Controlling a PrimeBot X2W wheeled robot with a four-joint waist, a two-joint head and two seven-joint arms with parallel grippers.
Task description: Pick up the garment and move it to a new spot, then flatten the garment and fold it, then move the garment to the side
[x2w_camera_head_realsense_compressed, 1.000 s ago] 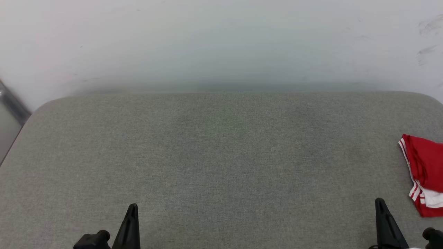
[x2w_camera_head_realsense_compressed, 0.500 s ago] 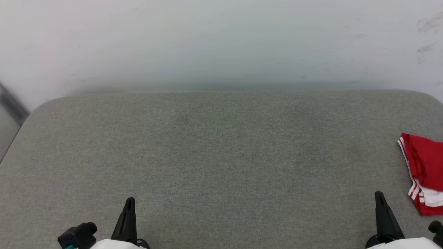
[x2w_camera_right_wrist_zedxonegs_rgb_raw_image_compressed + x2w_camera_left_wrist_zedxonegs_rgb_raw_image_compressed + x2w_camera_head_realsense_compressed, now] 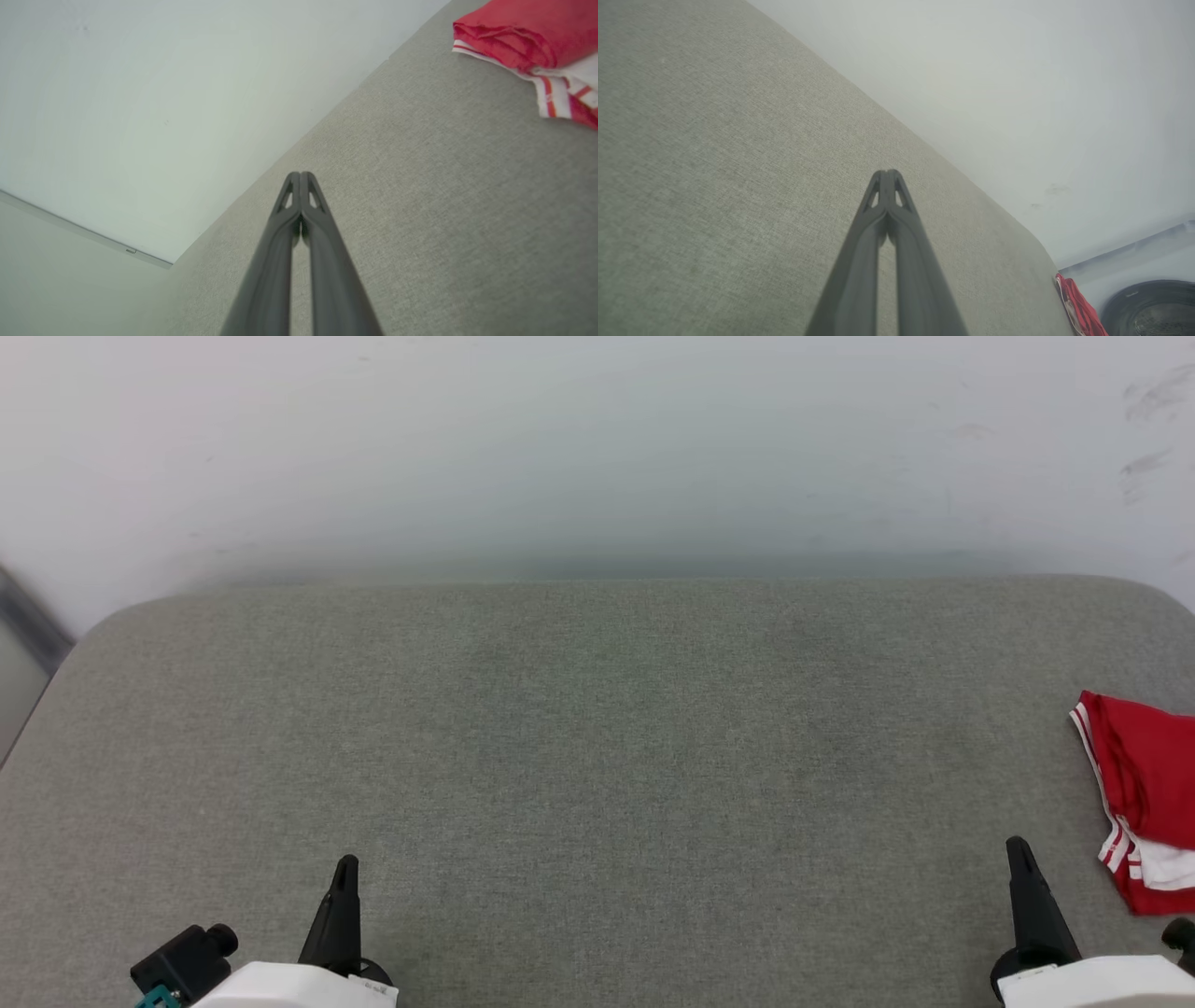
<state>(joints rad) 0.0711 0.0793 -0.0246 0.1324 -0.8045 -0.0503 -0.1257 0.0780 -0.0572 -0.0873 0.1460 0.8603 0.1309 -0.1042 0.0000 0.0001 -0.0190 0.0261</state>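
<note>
The left gripper (image 3: 344,864) and right gripper (image 3: 1017,846) have slid forward; 2 white forearms (image 3: 299,987) now show just behind their closed jaws.

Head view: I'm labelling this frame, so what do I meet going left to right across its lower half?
Small black module on the left wrist → left end effector, shut → right end effector, shut → red garment at the frame's right edge.

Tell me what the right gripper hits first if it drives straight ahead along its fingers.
The right gripper would likely meet the grey cushion near its far edge, else the white wall; depth is unclear. The garment lies aside.
</note>
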